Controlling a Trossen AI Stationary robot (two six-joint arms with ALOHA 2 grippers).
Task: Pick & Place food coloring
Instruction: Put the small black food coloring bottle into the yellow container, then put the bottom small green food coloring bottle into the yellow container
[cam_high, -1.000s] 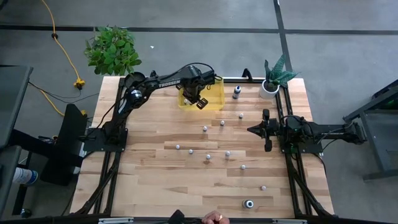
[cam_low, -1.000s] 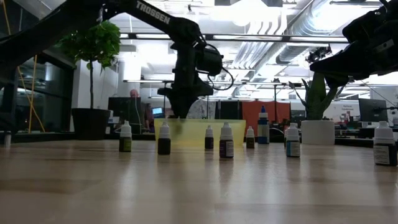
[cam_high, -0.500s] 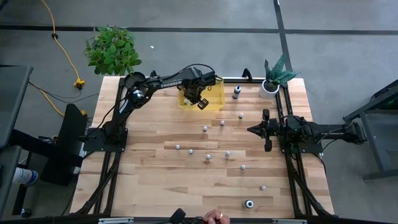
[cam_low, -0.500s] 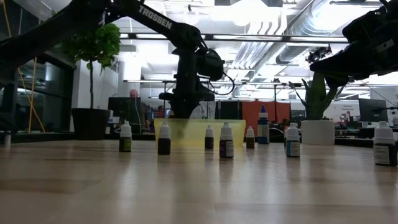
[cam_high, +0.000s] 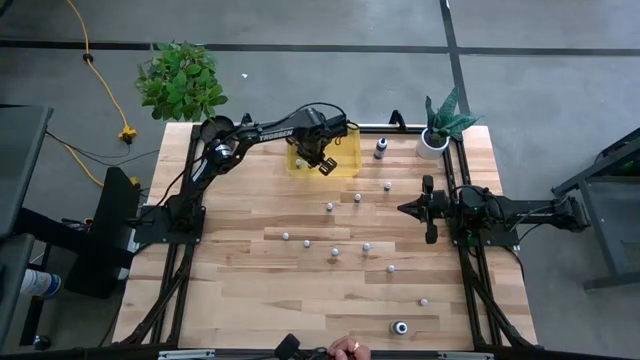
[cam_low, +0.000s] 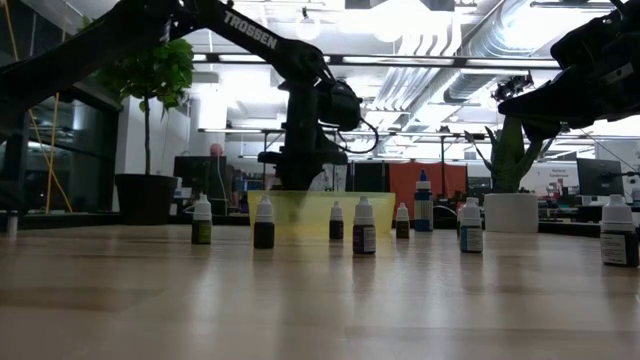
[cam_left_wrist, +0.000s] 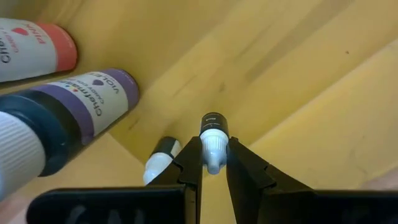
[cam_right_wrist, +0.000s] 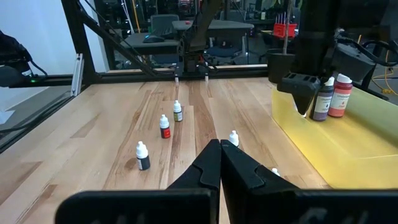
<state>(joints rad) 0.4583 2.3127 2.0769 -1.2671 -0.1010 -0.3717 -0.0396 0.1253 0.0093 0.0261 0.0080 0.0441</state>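
Observation:
My left gripper (cam_high: 318, 160) points down over the yellow see-through bin (cam_high: 348, 166) at the table's far side, shut on a tiny food coloring bottle (cam_left_wrist: 213, 122). A violet bottle (cam_left_wrist: 93, 106) and a red one (cam_left_wrist: 37, 50) stand in the bin, and another white cap (cam_left_wrist: 158, 163) shows beside my finger. Several small bottles (cam_high: 334, 252) stand upright on the table's middle. My right gripper (cam_high: 405, 208) waits shut at the right side, level above the table. My left gripper pinches the bottle's whitish cap (cam_left_wrist: 214, 144) between its two fingers, coming from above and pointing down. The bottle hangs upright below the fingers, dark body downward, inside the bin. Whether its base touches the bin floor (cam_left_wrist: 292, 93) I cannot tell.
A taller blue-topped bottle (cam_high: 380, 148) stands just right of the bin, and a white plant pot (cam_high: 433, 142) at the far right corner. A larger bottle (cam_high: 400, 327) stands near the front edge. A hand (cam_high: 345, 350) shows at the front edge.

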